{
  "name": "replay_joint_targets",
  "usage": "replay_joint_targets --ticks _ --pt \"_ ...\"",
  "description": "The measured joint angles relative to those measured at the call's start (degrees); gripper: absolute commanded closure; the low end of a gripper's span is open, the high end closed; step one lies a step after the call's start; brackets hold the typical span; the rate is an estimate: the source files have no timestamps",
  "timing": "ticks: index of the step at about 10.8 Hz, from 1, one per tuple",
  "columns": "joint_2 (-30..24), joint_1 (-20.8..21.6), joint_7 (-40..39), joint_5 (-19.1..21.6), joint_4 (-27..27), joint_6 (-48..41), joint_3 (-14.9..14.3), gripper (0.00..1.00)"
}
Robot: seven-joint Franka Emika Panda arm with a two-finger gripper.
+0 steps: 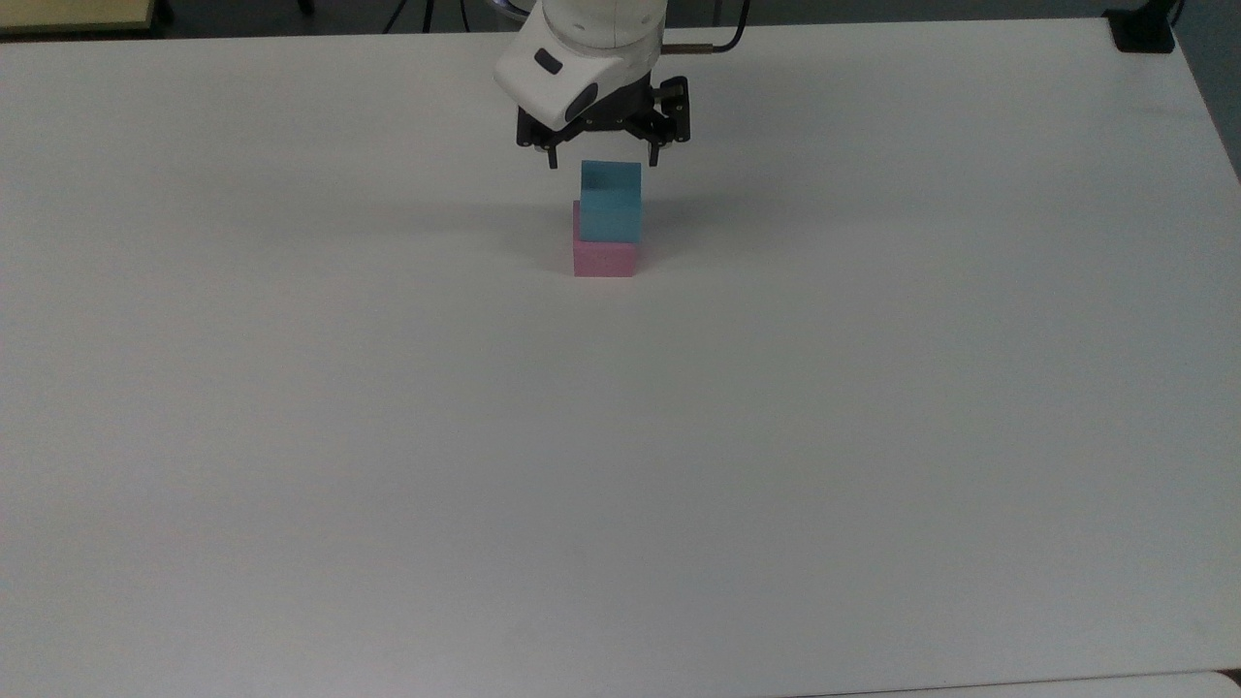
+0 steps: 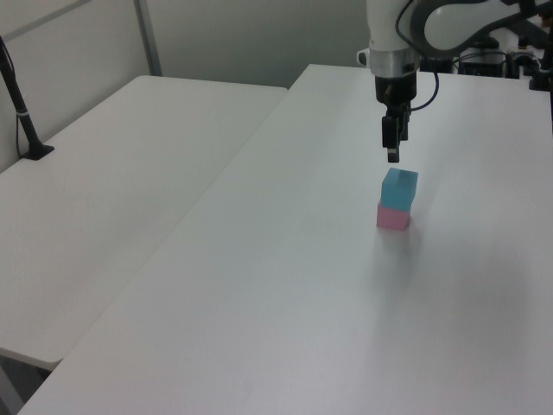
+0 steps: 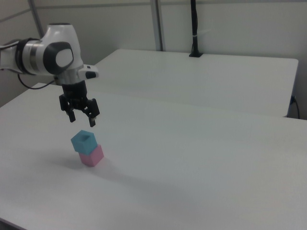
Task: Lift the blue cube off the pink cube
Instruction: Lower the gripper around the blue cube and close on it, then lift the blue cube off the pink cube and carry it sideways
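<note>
Blue cube (image 1: 611, 201) sits on pink cube (image 1: 603, 258), stacked on white surface (image 1: 620, 436), upper middle of top view. Blue cube offset slightly toward top view's right. Gripper (image 1: 602, 157) hangs above blue cube, clear of it, pointing down. Fingers (image 3: 94, 122) spread open, holding nothing. Second white table (image 2: 104, 173) at left view's left.
</note>
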Motion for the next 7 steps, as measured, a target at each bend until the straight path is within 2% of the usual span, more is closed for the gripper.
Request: replay_joint_targets --ticks 2,5,6,7 --pt "0.32 0.69 3.08 -2.03 -3.47 4.50 0.01 0.00" --pt "0.51 2.12 5.56 -3.94 -6.03 6.39 0.02 0.00" --pt "0.51 2.29 5.68 -4.76 -6.35 6.39 0.02 0.05" --pt "0.52 2.29 5.71 -5.19 -6.85 6.68 0.02 0.21"
